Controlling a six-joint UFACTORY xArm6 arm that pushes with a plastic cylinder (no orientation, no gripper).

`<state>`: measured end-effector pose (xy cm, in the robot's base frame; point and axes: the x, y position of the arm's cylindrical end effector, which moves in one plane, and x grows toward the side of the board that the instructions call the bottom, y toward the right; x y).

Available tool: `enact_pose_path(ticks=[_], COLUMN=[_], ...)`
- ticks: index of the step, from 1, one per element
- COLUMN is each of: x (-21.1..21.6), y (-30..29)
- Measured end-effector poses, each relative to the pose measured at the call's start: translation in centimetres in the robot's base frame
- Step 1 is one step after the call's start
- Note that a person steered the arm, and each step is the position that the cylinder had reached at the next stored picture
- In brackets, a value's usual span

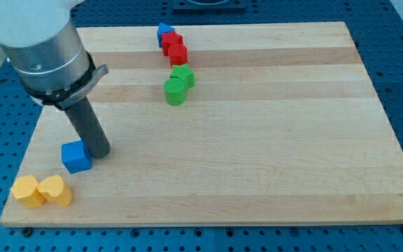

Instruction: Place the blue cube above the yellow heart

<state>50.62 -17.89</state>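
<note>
The blue cube point(75, 156) lies on the wooden board point(257, 140) near the view's lower left. The yellow heart point(55, 190) lies below it and slightly to the left, close to the board's bottom edge, with a small gap between them. My tip point(99, 152) touches the cube's right side, at its upper right corner. The rod rises from there up and to the left into the grey arm.
A yellow hexagonal block point(26, 191) touches the heart's left side. Two green blocks point(179, 85) lie at top centre. Above them are two red blocks point(175, 47) and a small blue block point(164, 31) at the board's top edge.
</note>
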Motion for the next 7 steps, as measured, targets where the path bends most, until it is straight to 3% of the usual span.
enact_pose_path(ticks=[1,7], x=[-1.6,-0.3], y=[-0.3,-4.2])
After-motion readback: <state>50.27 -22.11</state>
